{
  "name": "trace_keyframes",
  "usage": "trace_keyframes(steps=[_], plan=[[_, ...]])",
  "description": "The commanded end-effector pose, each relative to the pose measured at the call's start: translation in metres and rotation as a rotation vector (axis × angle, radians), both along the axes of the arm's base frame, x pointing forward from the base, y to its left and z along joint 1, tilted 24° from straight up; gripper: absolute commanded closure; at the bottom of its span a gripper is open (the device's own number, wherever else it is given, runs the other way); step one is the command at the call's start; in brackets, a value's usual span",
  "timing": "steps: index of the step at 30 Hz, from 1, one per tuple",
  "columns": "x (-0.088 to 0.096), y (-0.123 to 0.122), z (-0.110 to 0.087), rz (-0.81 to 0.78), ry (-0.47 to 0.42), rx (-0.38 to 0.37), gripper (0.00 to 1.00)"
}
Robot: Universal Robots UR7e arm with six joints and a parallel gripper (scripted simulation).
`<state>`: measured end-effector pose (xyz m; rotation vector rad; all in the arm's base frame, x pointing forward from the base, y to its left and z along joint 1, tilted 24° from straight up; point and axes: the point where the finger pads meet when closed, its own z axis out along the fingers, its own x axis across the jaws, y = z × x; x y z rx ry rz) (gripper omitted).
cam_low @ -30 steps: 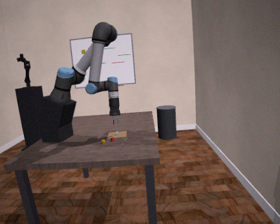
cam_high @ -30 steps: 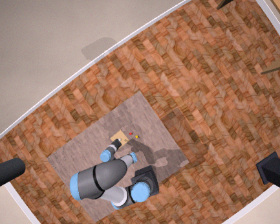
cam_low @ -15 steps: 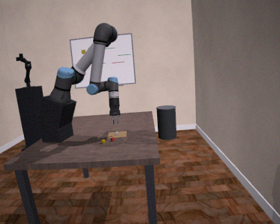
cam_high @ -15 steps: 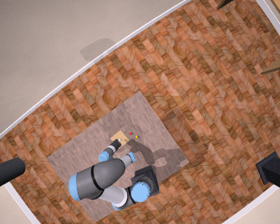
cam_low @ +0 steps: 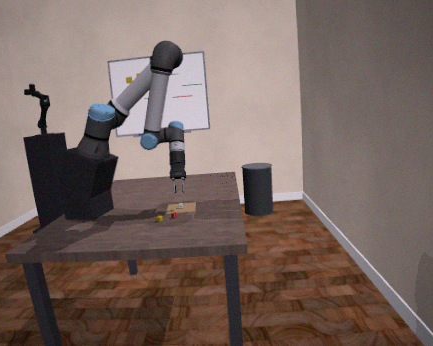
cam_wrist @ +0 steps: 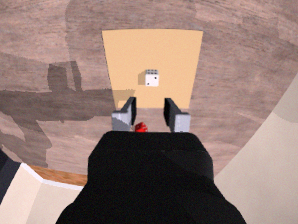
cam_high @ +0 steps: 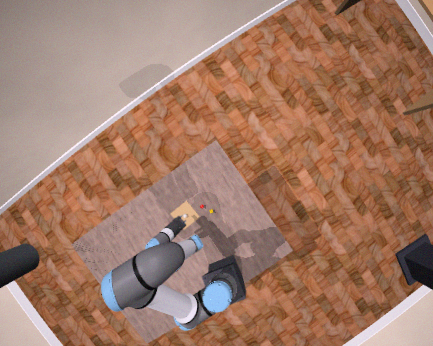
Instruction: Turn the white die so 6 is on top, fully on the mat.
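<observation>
The white die (cam_high: 185, 216) (cam_low: 181, 206) (cam_wrist: 152, 78) lies flat on the tan mat (cam_high: 182, 206) (cam_low: 191, 208) (cam_wrist: 122, 47), wholly inside its edges. In the wrist view its larger visible face, which looks like the top, shows two pips; a narrow side face towards the mat's upper edge shows several pips. The mat lies flat on the table. My gripper (cam_low: 179, 191) (cam_wrist: 150, 106) is open and empty, well above the table. In the wrist view the die appears beyond the gap between the fingers. The fingertips are too small to make out clearly in the top view.
A red die (cam_high: 202, 206) (cam_low: 174, 215) (cam_wrist: 141, 128) lies on the table (cam_high: 221, 167) (cam_low: 206, 235) just off the mat. A yellow die (cam_high: 212, 211) (cam_low: 159, 218) lies beside it, farther from the mat. Their pips cannot be read. The arm's base stands at the table's edge.
</observation>
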<state>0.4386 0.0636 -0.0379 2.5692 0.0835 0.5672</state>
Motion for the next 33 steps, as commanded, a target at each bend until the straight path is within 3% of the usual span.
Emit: trace_keyframes(steps=[1,15,24,33], plan=[[0.0004,0.0016,0.001,-0.023,-0.015,-0.056,0.3],[0.0002,0.0019,0.0004,-0.039,-0.02,-0.089,0.3],[-0.0003,0.0022,-0.0031,-0.102,-0.035,-0.219,0.3],[0.001,0.0053,-0.0015,-0.126,-0.061,-0.301,0.3]])
